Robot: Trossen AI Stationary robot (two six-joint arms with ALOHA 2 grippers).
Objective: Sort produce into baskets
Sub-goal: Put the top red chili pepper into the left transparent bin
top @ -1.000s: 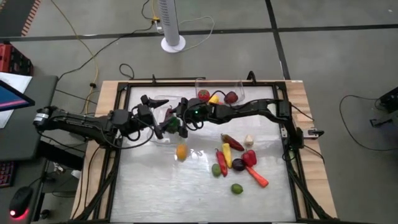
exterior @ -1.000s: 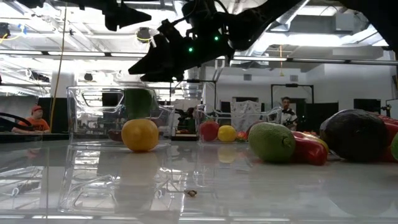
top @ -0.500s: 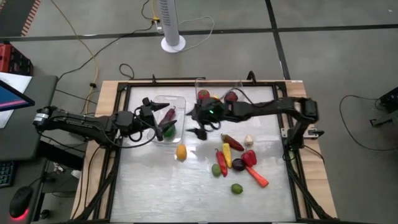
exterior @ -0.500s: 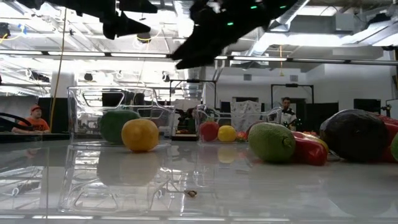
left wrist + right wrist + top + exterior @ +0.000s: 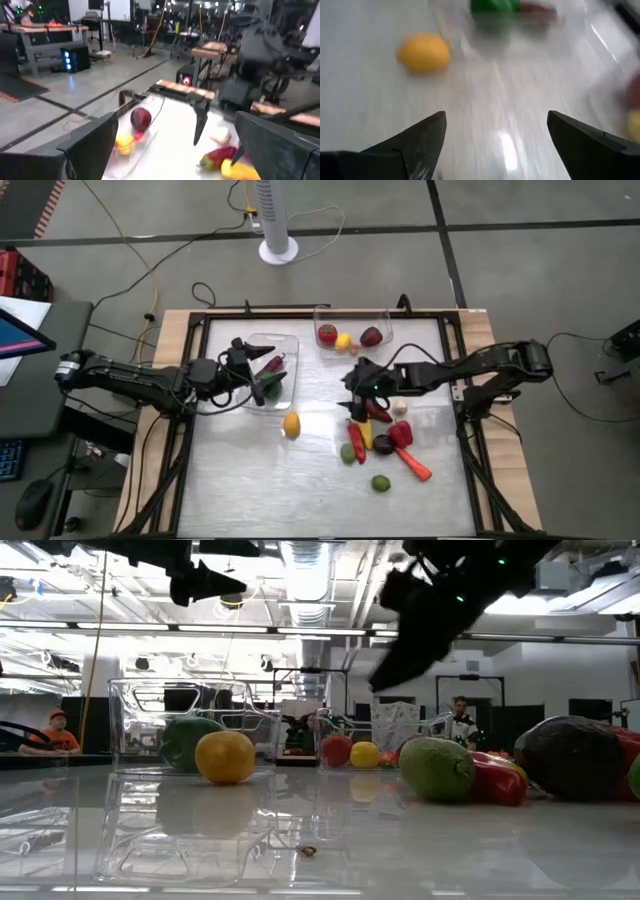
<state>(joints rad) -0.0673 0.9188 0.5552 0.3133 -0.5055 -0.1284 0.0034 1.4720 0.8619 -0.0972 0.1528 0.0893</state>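
Observation:
My left gripper (image 5: 245, 365) is open and empty over the left end of the left clear bin (image 5: 285, 340), which holds a green piece (image 5: 272, 387) and a dark red pepper (image 5: 272, 366). My right gripper (image 5: 350, 393) is open and empty above the table, at the far left edge of the loose produce pile (image 5: 378, 435). The far clear bin (image 5: 352, 312) holds a red (image 5: 327, 334), a yellow (image 5: 344, 340) and a dark red round piece (image 5: 371, 336). An orange round piece (image 5: 291, 423) lies alone on the table; it also shows in the right wrist view (image 5: 424, 52).
The pile holds red and yellow peppers (image 5: 365, 430), a carrot (image 5: 415, 466), a white bulb (image 5: 400, 406) and a dark purple piece (image 5: 383, 445); a green round piece (image 5: 381, 482) lies nearest the front. Bare table lies at the near left. People show in the room behind.
My right gripper has gone from over the left bin toward the table's right and near edges, to the produce pile. The green piece, raised inside the left bin a second ago, has dropped onto the bin's floor and lies there.

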